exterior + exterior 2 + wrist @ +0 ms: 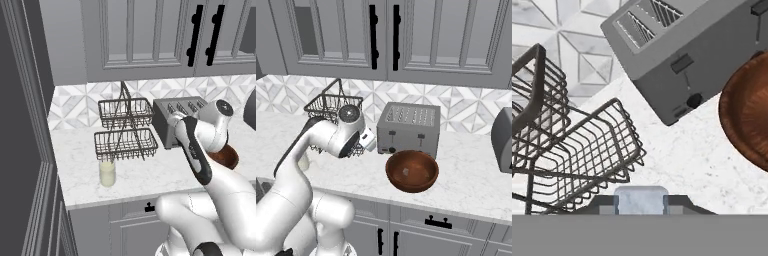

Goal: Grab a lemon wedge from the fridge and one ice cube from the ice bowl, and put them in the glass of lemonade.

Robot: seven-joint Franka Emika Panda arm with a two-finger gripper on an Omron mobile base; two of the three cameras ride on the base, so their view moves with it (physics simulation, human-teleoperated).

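My gripper (641,202) is shut on a pale, frosty ice cube (641,198) that sits between its two fingertips. In the right base view the gripper (369,141) hangs above the counter, between the wire basket rack and the toaster, left of the ice bowl (412,171). That glossy reddish-brown bowl holds one more pale cube (406,172); its rim also shows in the hand view (747,115). The glass of lemonade (107,172) stands upright in front of the lower basket, well left of the arm. The fridge (20,150) is the dark wall at far left. The lemon wedge is out of view.
A two-tier black wire basket rack (125,142) stands behind the glass. A grey toaster (408,129) sits behind the bowl. Another grey appliance (502,140) is at the far right. Grey cupboards with black handles (372,37) hang overhead. The marble counter (145,177) ends at a front edge.
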